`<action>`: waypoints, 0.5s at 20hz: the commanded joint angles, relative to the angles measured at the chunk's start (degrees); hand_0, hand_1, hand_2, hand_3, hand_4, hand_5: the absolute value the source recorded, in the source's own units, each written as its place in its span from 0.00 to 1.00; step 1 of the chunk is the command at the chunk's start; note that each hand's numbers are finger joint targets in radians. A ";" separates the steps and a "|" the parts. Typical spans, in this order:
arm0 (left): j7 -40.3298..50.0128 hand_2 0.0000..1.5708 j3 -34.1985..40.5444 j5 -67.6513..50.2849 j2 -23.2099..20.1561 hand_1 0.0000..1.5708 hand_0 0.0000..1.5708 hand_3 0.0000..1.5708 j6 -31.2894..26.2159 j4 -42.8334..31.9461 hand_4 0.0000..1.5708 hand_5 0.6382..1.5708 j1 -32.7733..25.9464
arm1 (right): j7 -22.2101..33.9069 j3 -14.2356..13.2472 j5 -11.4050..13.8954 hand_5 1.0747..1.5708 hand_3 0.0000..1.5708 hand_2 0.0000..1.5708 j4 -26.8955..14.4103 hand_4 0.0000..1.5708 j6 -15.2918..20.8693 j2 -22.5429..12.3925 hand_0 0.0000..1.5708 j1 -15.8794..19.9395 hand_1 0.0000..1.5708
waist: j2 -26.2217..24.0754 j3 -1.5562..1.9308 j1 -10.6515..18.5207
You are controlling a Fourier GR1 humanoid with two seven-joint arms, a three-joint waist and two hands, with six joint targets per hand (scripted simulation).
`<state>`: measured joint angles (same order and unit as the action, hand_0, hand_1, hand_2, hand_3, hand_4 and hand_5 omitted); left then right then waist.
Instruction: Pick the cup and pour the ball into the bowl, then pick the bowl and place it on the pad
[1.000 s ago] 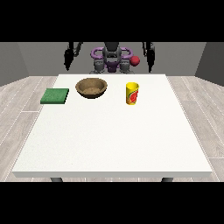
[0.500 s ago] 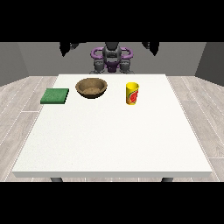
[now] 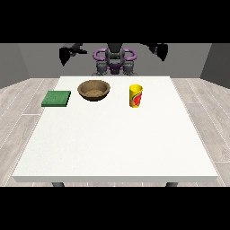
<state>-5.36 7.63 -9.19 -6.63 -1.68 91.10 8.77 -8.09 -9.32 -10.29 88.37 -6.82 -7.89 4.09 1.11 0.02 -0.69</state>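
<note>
Centrally, toward the far side of the white tabletop (image 3: 117,143), stands a yellow cup (image 3: 135,95) with a red mark on its side. It is upright and nothing touches it. The ball named in the task is not visible; if it sits inside the cup, the view does not show it. To the cup's left, apart from it, rests a brown wooden bowl (image 3: 94,90), open side up and apparently empty. Farther left, near the tabletop's left edge, lies a flat green pad (image 3: 56,98), apart from the bowl.

Beyond the far edge sits the robot's torso (image 3: 115,60), grey and purple. Both black hands are raised high, above and behind the tabletop, well away from every object. The hand at the view's left (image 3: 65,54) and the hand at the view's right (image 3: 160,49) hold nothing; whether their fingers are spread or curled I cannot tell.

Judging from this, the task has not begun and the first step is reaching for the cup. The hand at the view's right is the closer one. To do it well, it should probably come down beside the cup, take it around the side and keep it upright, so nothing spills before it is tilted over the bowl.
</note>
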 commanded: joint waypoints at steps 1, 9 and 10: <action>-3.89 0.00 -0.59 2.83 1.67 0.00 0.00 0.00 3.02 -4.37 0.00 0.82 5.81 | -2.29 1.22 1.13 1.00 0.00 0.00 -2.86 0.00 0.26 1.14 0.00 3.63 0.00 | 4.27 -0.02 -1.65; -16.34 0.00 6.61 -0.25 -2.63 0.00 0.00 0.00 -0.96 -18.99 0.00 0.80 12.03 | -8.59 0.21 1.73 1.00 0.00 0.00 -6.55 0.00 -1.07 -0.35 0.00 9.96 0.00 | 13.62 -0.06 -2.90; -18.51 0.00 4.34 2.06 0.28 0.00 0.00 0.00 1.08 -21.62 0.00 0.80 10.29 | -7.52 0.41 1.38 1.00 0.00 0.00 -7.77 0.00 -0.58 0.56 0.00 9.33 0.00 | 10.74 -0.04 -2.88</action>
<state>-17.71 10.49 -7.36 -6.50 -0.33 77.15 18.06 -15.76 -9.58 -9.10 81.22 -7.90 -8.03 11.84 10.89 -0.01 -2.85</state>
